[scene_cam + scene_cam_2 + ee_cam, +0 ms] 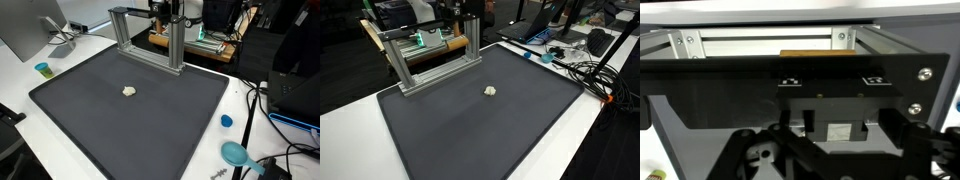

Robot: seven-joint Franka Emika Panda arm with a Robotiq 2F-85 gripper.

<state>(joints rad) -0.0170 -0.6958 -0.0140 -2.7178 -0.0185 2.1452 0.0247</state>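
My gripper (837,135) is at the back of the table, behind a low aluminium frame (150,35) (435,55). In the wrist view its two dark fingers (788,128) stand apart on either side of a dark block with a pale square face (837,131). I cannot tell whether they touch it. Above it lies a black plate (830,75) with the frame's rails behind. A small crumpled white lump (128,91) (491,90) lies alone on the dark mat (150,130) (480,130), far from the gripper. In both exterior views only part of the arm (165,10) (455,15) shows.
A monitor (25,30) and a small green tub with a blue lid (42,69) stand beside the mat. A blue cap (226,121), a teal round object (236,153) and cables (265,100) (585,70) lie along its opposite edge. Equipment crowds the space behind the frame.
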